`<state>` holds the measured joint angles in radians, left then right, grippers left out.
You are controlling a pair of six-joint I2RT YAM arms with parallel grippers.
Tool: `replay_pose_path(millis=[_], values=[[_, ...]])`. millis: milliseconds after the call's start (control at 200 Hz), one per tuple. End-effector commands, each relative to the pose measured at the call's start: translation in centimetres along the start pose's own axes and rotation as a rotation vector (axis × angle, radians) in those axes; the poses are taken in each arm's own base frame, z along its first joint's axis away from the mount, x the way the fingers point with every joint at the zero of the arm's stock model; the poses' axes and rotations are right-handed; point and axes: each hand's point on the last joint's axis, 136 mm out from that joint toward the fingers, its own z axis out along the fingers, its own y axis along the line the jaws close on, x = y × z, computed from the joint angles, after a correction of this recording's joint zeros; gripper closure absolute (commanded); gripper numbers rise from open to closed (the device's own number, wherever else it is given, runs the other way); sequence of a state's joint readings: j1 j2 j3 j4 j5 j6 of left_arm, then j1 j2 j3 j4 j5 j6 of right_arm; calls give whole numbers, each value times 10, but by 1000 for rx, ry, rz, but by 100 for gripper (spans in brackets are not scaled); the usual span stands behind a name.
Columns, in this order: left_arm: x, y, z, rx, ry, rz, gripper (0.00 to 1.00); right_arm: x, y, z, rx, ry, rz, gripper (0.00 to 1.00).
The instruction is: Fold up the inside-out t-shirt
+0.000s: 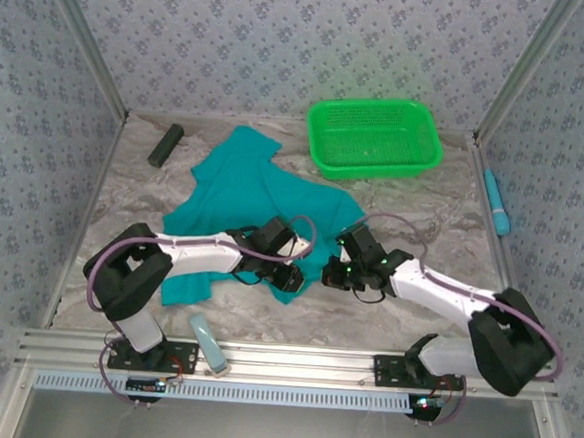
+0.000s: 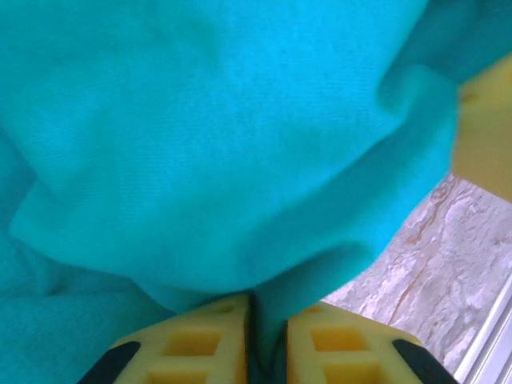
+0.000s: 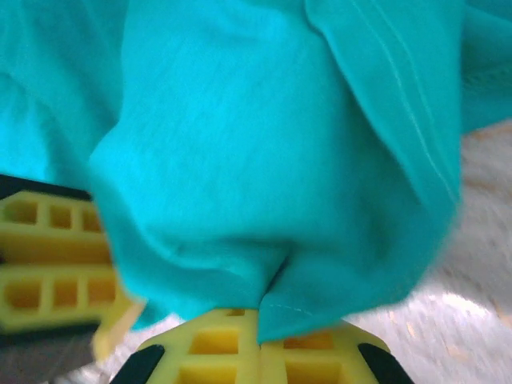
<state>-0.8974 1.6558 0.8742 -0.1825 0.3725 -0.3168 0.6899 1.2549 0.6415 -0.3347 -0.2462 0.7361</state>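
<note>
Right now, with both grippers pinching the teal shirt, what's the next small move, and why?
Probably lift both a little and draw them apart. The left gripper and right gripper are each shut on a fold of the t-shirt, close together at its near edge, and the cloth lies crumpled on the table. Spreading that edge should pull it taut before any fold.
</note>
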Motion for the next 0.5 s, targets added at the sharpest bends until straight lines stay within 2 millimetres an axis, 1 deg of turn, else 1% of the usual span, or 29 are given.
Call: replay_pose_path(millis=[0,30,85,150,210,230,265,295,340,370,390,405,450,495], values=[[-15,-30,-17,119,-77,81,100,28,-13,-32,78,98,11,100],[-14,-37,-22,155,-77,94,100,32,-9,-40,64,117,7,100],[-9,-56,-33,253,-76,131,100,31,4,-54,20,123,-14,100],[-4,-79,-49,380,-79,172,100,17,20,-71,-15,106,-37,100],[1,-91,-59,448,-73,191,100,2,29,-79,-29,99,-89,100],[2,-93,-61,457,-71,193,100,-3,31,-80,-34,97,-92,96],[3,-93,-61,464,-65,189,100,-11,31,-78,-38,101,-89,84],[5,-91,-60,472,-52,181,99,-17,29,-74,-40,107,-88,79],[9,-87,-56,488,-22,158,93,-25,23,-66,-23,115,-85,73],[9,-80,-52,479,-5,128,85,-30,17,-59,1,112,-89,66],[10,-75,-48,464,9,107,79,-33,13,-54,17,110,-93,61],[10,-70,-45,447,17,91,77,-35,11,-50,27,108,-95,59],[10,-51,-35,371,29,46,73,-38,0,-40,68,108,-89,56],[8,-31,-30,294,25,2,69,-34,-4,-33,81,120,-88,54]])
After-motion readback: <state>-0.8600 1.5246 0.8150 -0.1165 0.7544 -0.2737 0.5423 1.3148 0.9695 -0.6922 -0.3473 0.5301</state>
